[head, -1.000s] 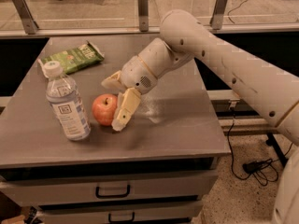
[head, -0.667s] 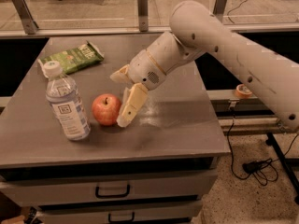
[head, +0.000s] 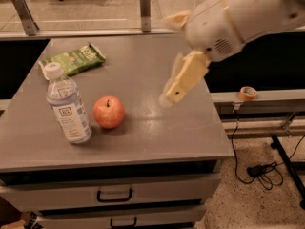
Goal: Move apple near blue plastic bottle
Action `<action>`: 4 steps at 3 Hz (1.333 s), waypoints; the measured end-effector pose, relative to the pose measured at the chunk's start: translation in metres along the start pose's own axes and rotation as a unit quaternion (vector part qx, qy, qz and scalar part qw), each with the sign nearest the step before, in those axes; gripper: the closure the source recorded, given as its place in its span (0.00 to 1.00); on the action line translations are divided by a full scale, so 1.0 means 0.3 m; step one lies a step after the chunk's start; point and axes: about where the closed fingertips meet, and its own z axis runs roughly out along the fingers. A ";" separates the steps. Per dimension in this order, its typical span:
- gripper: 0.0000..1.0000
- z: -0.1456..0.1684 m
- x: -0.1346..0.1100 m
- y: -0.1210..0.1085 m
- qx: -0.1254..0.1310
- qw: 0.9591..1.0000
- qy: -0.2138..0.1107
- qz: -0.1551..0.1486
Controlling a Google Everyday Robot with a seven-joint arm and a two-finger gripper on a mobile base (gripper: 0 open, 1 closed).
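The red-orange apple stands on the grey table, just right of the blue plastic bottle, with a narrow gap between them. The bottle is upright, clear bluish with a white cap and a white-and-blue label. My gripper hangs in the air to the right of the apple and above the table, well apart from it. Its cream fingers point down and left, open and holding nothing. The white arm comes in from the upper right.
A flat green snack packet lies at the table's back left. Drawers sit under the tabletop. A roll of tape lies on a rail to the right, and cables lie on the floor.
The gripper has moved away from the apple and drawn back up and to the right. The apple stays beside the bottle.
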 end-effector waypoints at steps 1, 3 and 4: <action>0.00 -0.094 -0.004 0.019 0.029 0.999 0.015 -0.004; 0.00 -0.172 0.020 -0.073 0.052 0.998 0.025 -0.022; 0.00 -0.323 0.124 -0.248 0.098 0.993 0.046 -0.043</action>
